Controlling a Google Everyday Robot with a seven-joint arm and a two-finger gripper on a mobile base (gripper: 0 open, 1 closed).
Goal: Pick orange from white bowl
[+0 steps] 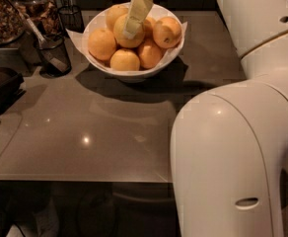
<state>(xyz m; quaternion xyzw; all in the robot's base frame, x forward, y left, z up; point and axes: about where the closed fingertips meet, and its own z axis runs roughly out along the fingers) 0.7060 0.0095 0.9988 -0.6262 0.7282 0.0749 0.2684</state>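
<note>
The white bowl stands at the back of the grey table, with paper liner corners at its rim. It holds several citrus fruits. The orange, the largest and palest fruit, lies on top of the pile at the back middle. My gripper reaches down from the top edge of the view. Its pale tip lies over the front of the orange. Smaller, deeper-orange fruits lie around it, one at the right.
A black mesh cup with a utensil stands left of the bowl, and another stands behind it. A container of brown snacks is at the far left, a dark object below it. My arm's white body fills the right foreground.
</note>
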